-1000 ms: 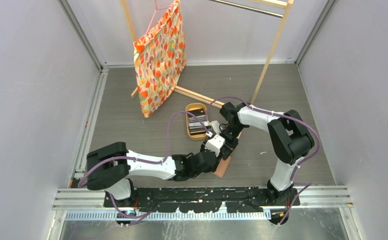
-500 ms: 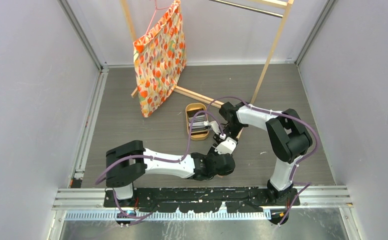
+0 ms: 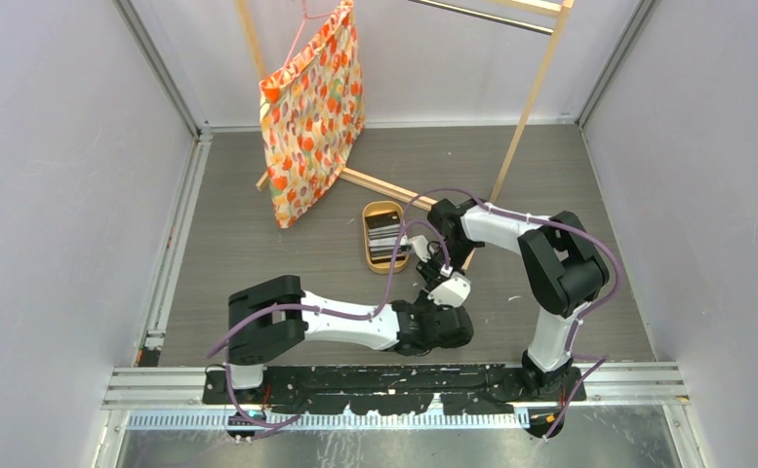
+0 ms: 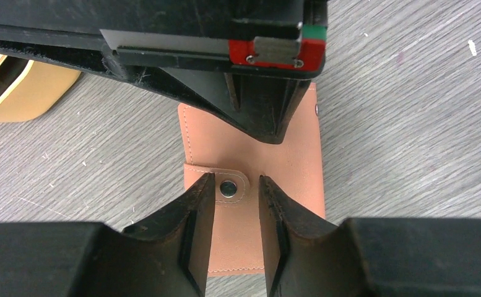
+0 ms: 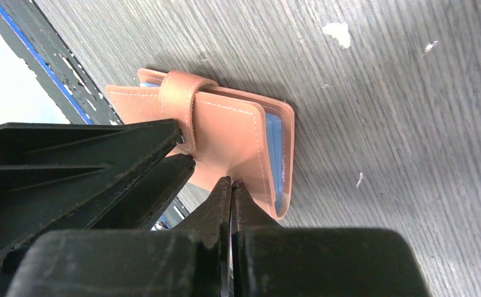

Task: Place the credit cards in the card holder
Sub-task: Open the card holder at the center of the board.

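Observation:
The salmon-tan card holder (image 4: 287, 154) lies folded on the grey table, its snap tab (image 4: 228, 187) up. My left gripper (image 4: 234, 179) is open just above it, one finger on each side of the tab. My right gripper (image 5: 230, 183) is shut on the card holder's (image 5: 225, 127) cover edge, which bends up; a light-blue pocket (image 5: 275, 145) shows inside. In the top view both grippers meet, left (image 3: 445, 327) and right (image 3: 450, 286), and they hide the holder. The credit cards (image 3: 386, 237) lie stacked in the oval wooden tray (image 3: 368, 249).
The wooden tray (image 4: 21, 93) sits just left of the card holder. A patterned orange fabric bag (image 3: 311, 107) hangs on a wooden rack (image 3: 536, 88) at the back. The black base rail (image 3: 394, 375) runs along the near edge.
My left arm has swung right and its gripper now covers the card holder, which showed tilted up one second ago. My right gripper has stayed still on the holder.

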`<control>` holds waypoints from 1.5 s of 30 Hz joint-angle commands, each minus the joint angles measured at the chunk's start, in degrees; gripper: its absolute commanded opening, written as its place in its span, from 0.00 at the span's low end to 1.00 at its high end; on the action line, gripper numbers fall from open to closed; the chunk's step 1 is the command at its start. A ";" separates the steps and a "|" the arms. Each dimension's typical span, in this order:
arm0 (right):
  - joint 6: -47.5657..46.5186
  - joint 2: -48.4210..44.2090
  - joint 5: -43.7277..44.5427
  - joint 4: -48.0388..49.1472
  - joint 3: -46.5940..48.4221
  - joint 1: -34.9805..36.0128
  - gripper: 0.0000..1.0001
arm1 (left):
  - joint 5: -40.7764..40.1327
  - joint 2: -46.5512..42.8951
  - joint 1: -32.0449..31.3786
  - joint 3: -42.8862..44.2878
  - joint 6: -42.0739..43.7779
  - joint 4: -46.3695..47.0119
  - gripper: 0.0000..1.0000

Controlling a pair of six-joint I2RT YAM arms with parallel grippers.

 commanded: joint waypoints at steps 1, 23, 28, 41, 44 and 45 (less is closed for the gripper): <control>-0.26 0.80 1.42 0.21 1.61 0.37 0.02 | -2.10 1.79 -0.07 1.61 -2.22 -4.72 0.33; -0.12 0.86 1.99 0.25 1.62 0.40 0.02 | -5.69 3.20 0.15 3.38 -10.17 -12.76 0.01; -0.07 0.87 2.12 0.15 1.62 0.37 0.02 | -5.30 -1.60 0.09 -1.18 -8.97 -7.52 0.00; -9.49 -5.31 -5.88 -6.68 3.54 0.36 0.09 | 2.94 -22.34 2.02 -20.65 -11.84 13.26 0.00; -13.30 -8.29 -7.31 -8.76 3.69 0.39 0.11 | 5.96 -27.03 3.51 -25.69 -13.91 18.42 0.00; -14.14 -9.61 -7.25 -9.00 3.58 0.37 0.11 | 6.68 -28.45 3.89 -27.45 -14.84 20.14 0.00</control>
